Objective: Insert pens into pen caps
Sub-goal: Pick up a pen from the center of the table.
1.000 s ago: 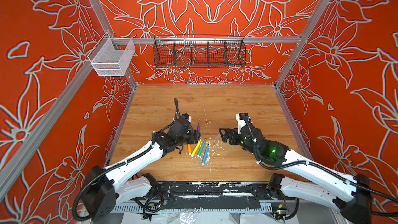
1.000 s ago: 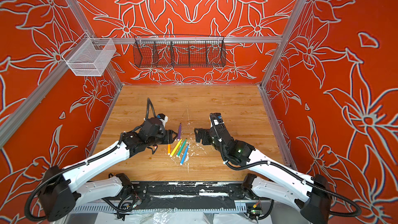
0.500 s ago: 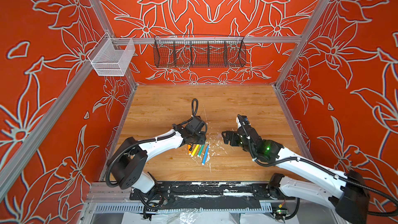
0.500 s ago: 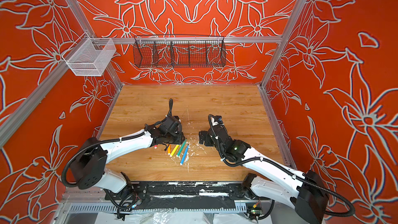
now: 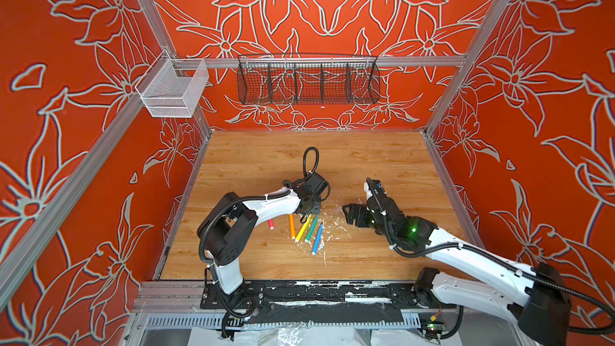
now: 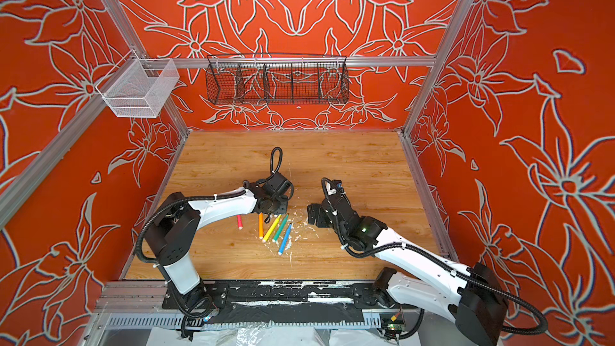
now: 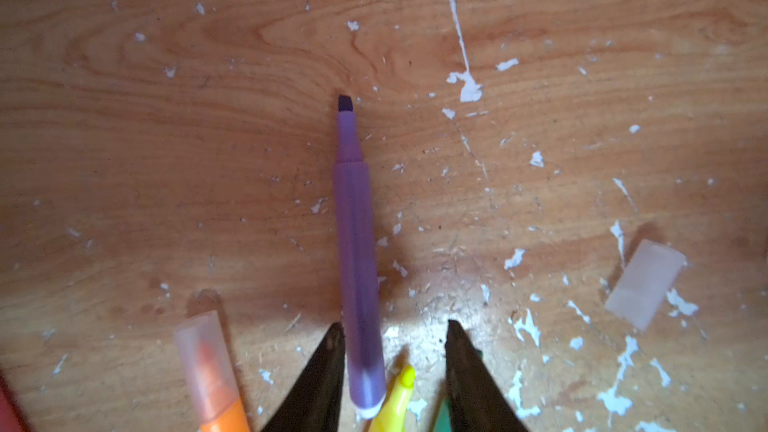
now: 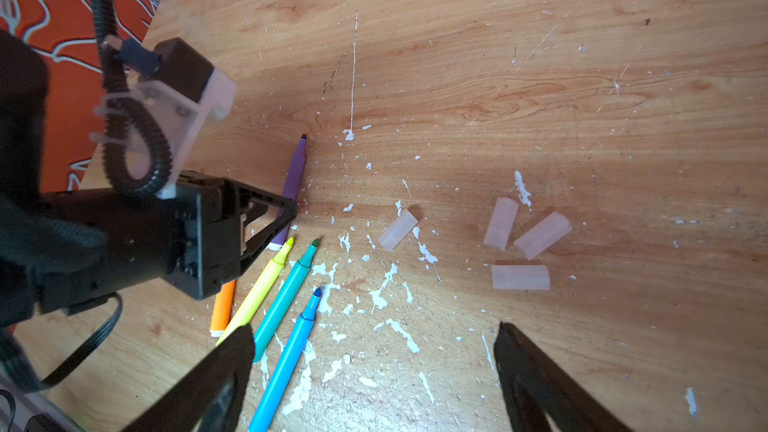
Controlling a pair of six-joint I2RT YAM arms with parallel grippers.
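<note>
In both top views the left fingers (image 5: 307, 211) (image 6: 274, 208) were low over the wooden bench (image 5: 366, 161) at the far end of a fan of thin felt-tip pens. A pink pen (image 5: 270, 224) lay to the left, then came an orange pen (image 5: 292, 226), a yellow pen (image 5: 303, 229), a green pen (image 5: 311, 228) and a blue pen (image 5: 317, 239). The right fingers (image 5: 349, 216) were near the fan's right side.

On the left wrist camera I saw the left fingers (image 7: 324, 376) partly spread astride the white-plugged end of a purple felt-tip pen (image 7: 357, 251) lying flat. One finger was just beside the barrel and the other was clear of it. The orange pen wore a translucent plastic cap (image 7: 203, 347).

On the right wrist camera the right fingers (image 8: 224, 367) were spread wide with nothing between them. A loose translucent cap (image 8: 397, 229) lay right of the pen tips, with three more caps (image 8: 520, 277) clustered further right.
</note>
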